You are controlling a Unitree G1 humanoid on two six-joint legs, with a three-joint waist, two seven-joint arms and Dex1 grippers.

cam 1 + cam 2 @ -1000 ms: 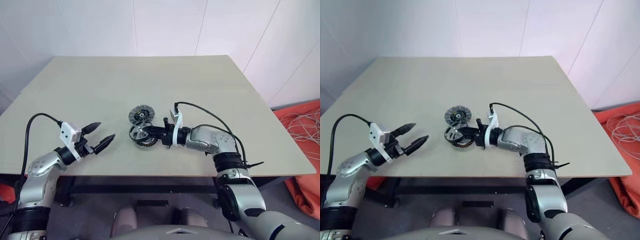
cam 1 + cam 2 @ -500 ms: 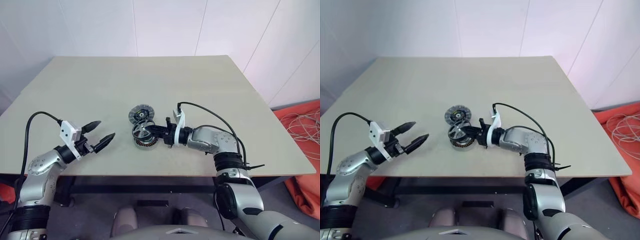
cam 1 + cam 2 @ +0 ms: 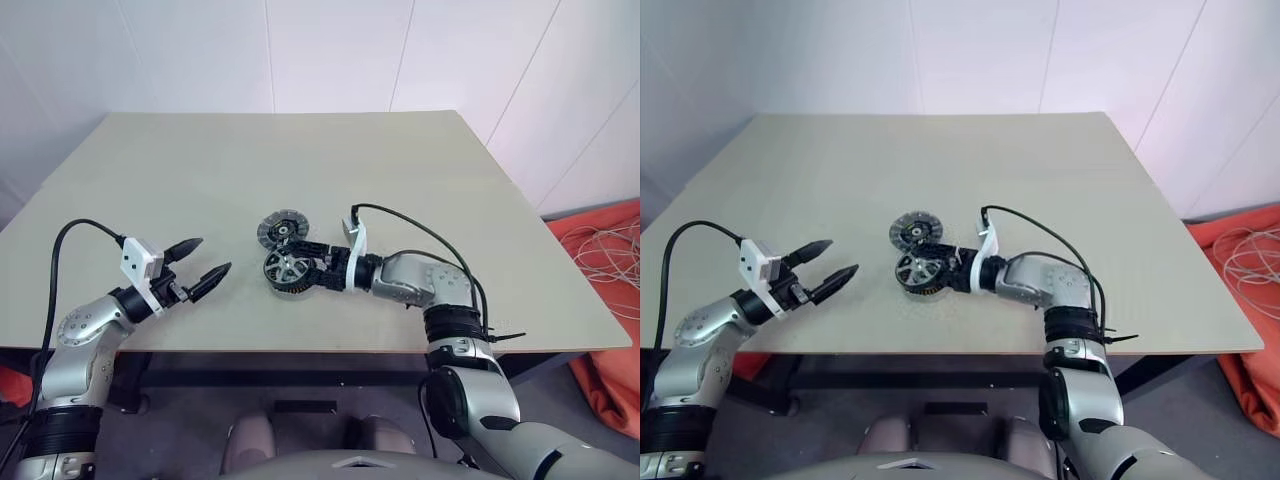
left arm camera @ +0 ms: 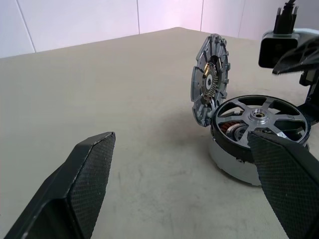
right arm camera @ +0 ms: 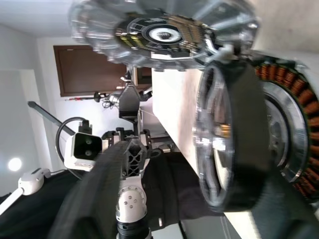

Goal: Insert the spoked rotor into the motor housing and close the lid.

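Observation:
The spoked rotor lies tilted on top of the motor housing near the table's middle front, its silver spokes and hub facing up. Copper windings show under its dark rim. The lid stands tilted open behind it, joined at the housing's far edge. My right gripper is level beside the rotor on its right, open, with its fingers spread to either side of the rotor's rim. My left gripper hovers open to the left of the housing, apart from it, its fingers wide.
The beige table has bare room all around the motor. Its front edge runs just below both grippers. A black cable loops over my right wrist. Orange cloth with white cords lies on the floor at the right.
The rotor went from held in my right gripper to lying tilted on the housing, and the right fingers spread apart. The left gripper stayed where it was.

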